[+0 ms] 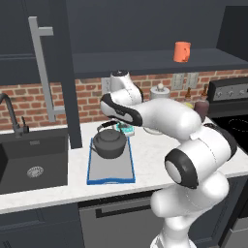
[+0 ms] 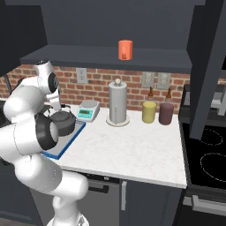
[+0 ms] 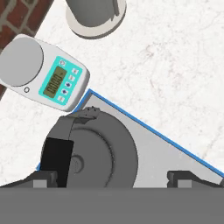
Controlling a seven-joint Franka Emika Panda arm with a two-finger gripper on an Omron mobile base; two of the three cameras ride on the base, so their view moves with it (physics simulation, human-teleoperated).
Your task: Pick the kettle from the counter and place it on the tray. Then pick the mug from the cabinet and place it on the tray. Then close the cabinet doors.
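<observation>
On my left base view I start at the black sink set in the white speckled stone table, with a dark curved tap behind it. Just right of the sink hangs one open dark navy-grey cabinet door with its long grey bar handle. Next along lies the flat grey tray with a blue rim, and the squat dark grey kettle with an arched wire handle stands on its far half, upright.

My gripper sits directly above the kettle; in the hand view its two dark fingertips stand wide apart on either side of the kettle's round top, holding nothing. I cannot tell whether they touch it. Just beyond the tray's far corner I see a small white digital scale with a teal display, and past it the base of a tall silver paper-towel cylinder.

Up on the dark shelf of the open wall cabinet the small plain orange mug stands upright, well above the tray and to its right. Further right on the table, a yellow jar and a dark red jar stand side by side against the brick wall. The second cabinet door hangs open at the far right, over a black stovetop.
</observation>
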